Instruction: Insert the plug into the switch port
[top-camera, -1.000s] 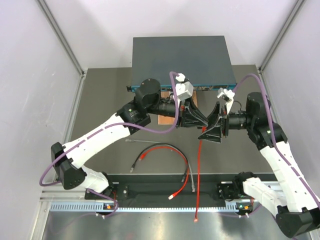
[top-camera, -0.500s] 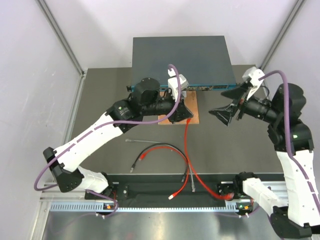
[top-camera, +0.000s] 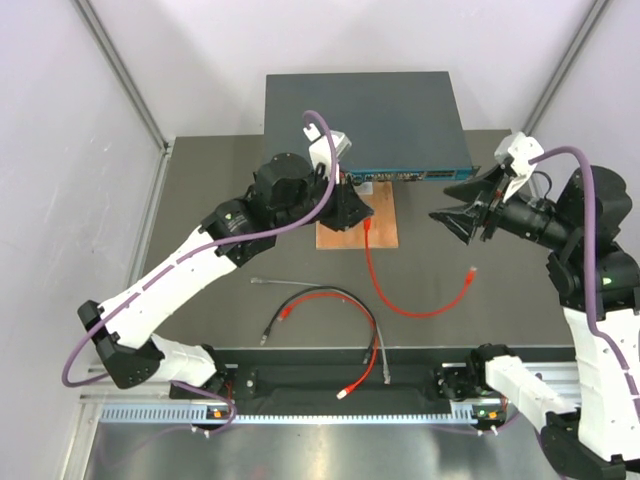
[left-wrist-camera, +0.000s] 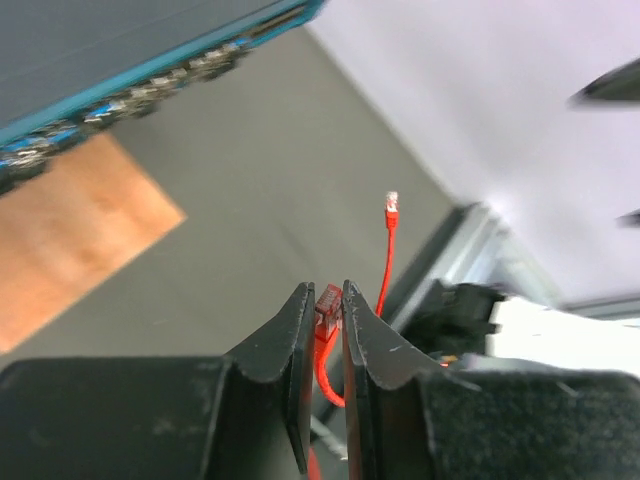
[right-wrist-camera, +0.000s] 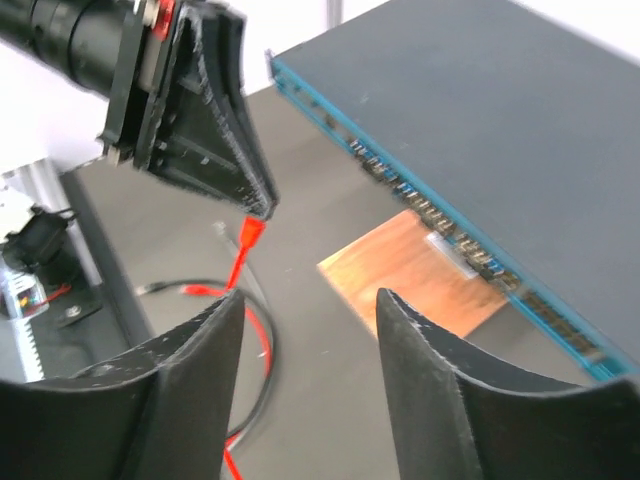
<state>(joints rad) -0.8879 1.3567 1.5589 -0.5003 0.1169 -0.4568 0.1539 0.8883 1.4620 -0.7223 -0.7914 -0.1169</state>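
Plug: small red connector, pinched in the left claw's tips. It hangs over the brown board, near the switch front, not in a port yet.
Handling: I'd judge it light, hard plastic, w/ a thin latch tab that could snap. It's small enough to twist in the pads. You want the grip on the body behind the nose, leaving the nose free to enter. Which way the tab faces: can't tell.
Red cable: looks soft and limp. It drops from the plug over the board and curves through the air to the far-end plug, which hangs free above the table. Expect little drag, but watch that it doesn't tug your plug askew.
Left claw: nearly closed, clamped on the plug. Tips run along the switch front toward the R side, not at the ports.
Switch: flat dark box at the back of the table, teal front w/ a row of ports. Looks heavy, prob. won't slide on a gentle push.
Brown board: flat on the table, against or just beside the switch front; can't tell which.
Right claw: jaws well apart, nothing in them. It hovers R of the board, apart from the cable.
Step (my read): turn the plug to face a port, then push straight in.
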